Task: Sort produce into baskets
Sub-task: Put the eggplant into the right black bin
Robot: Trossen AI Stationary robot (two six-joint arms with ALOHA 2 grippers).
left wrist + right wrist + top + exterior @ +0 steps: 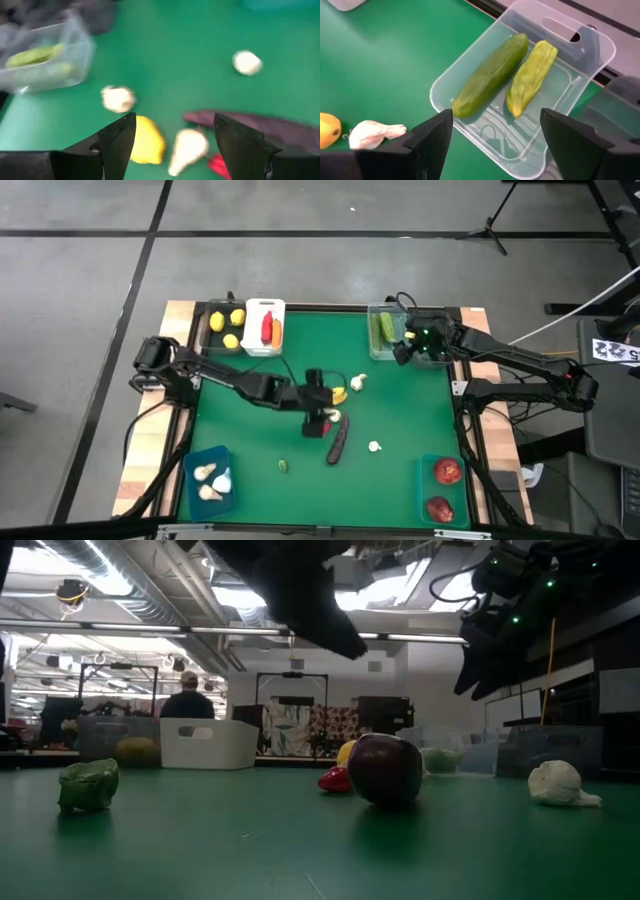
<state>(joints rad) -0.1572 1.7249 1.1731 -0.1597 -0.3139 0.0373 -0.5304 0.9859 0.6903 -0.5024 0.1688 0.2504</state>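
- The left gripper (322, 418) hovers over the middle of the green table (260, 480), fingers spread apart and holding nothing.
- Under those fingers lies a cluster of loose produce: a yellow lemon (146, 141), a white garlic bulb (187, 149) touching a dark purple eggplant (260, 128), and a red chili (218, 164) partly hidden by a finger.
- Two more garlic bulbs (118, 98) lie near the eggplant, one beyond its far end and one to its right.
- A small green piece (283, 466) sits apart from the eggplant, toward the table's front edge.
- The right gripper (495, 145) hangs over the clear basket (580, 55), jaws apart and empty, with two green cucumbers (492, 75) lying side by side inside.
- Handling, as a judgement: these pieces look light, hard and smooth (likely slippery toys). The garlic is best pinched across its round belly, and the eggplant across its middle, not its tapered end.
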